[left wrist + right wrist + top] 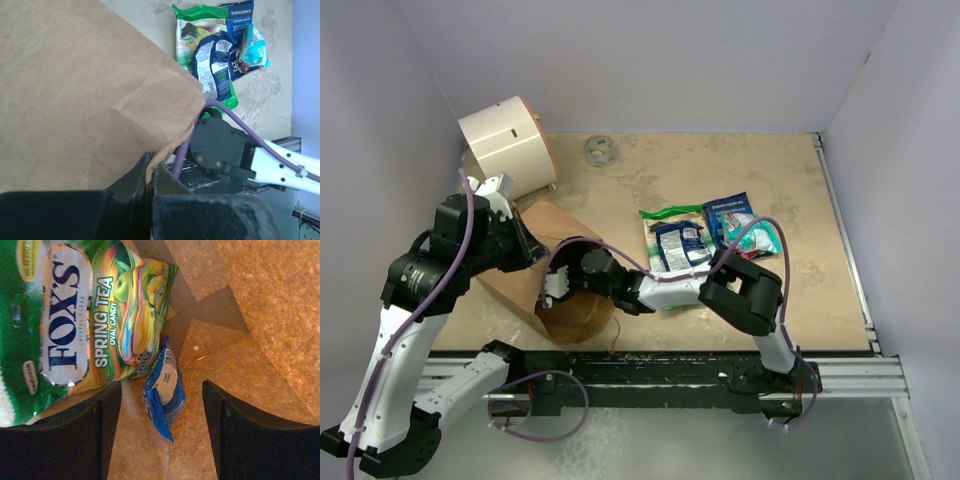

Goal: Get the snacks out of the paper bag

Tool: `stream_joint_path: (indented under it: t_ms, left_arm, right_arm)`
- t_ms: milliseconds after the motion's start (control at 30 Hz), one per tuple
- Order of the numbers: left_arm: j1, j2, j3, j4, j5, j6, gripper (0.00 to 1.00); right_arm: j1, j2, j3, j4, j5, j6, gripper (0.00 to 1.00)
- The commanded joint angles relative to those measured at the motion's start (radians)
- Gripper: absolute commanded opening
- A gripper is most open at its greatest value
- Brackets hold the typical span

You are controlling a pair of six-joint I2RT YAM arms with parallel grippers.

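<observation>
White links (390,370), black joints (745,295), purple cables (470,230), and matte black right tool (160,435).

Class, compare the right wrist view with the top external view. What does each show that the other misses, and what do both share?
Only the right wrist view looks inside the paper bag. There it shows a green Fox's packet and a small blue packet between the open fingers of the right gripper.

Only the top external view shows the white cylinder, the grey ring and the packets lying out on the table.

Both show the paper bag, from inside in one view and from outside in the other.
</observation>
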Motion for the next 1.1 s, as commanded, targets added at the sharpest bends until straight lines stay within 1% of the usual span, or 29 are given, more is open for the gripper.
stream_joint_path:
  t_ms: [0,133,267,467,700,733,867,1067]
  left_arm:
    - [-0.001,0.009,0.021,0.005,0.024,0.009,0.00]
    - [-0.001,0.011,0.029,-0.007,0.022,0.015,0.00]
    - [-0.002,0.012,0.028,-0.009,0.017,0.014,0.00]
    - [-0.001,0.018,0.042,-0.004,-0.008,0.017,0.00]
    - [-0.001,0.031,0.044,0.022,-0.029,0.005,0.00]
    - [0.000,0.031,0.042,0.027,-0.031,0.001,0.00]
    - [-0.001,0.025,0.029,0.048,-0.048,-0.008,0.00]
    - [-0.001,0.020,0.004,0.092,-0.055,-0.015,0.00]
  right_arm:
    - [-0.026,0.051,0.081,0.024,0.071,-0.021,0.67]
    - [-0.054,0.104,0.123,0.028,0.062,-0.020,0.63]
    - [-0.080,0.129,0.150,0.024,0.061,0.022,0.48]
    - [-0.089,0.128,0.143,0.020,0.018,0.036,0.24]
    - [-0.089,0.041,0.101,-0.003,-0.064,0.053,0.02]
    - [-0.089,0.024,0.085,-0.008,-0.076,0.056,0.00]
    - [-0.088,-0.057,0.000,-0.004,-0.113,0.097,0.00]
    - [-0.084,-0.207,-0.165,-0.016,-0.249,0.163,0.00]
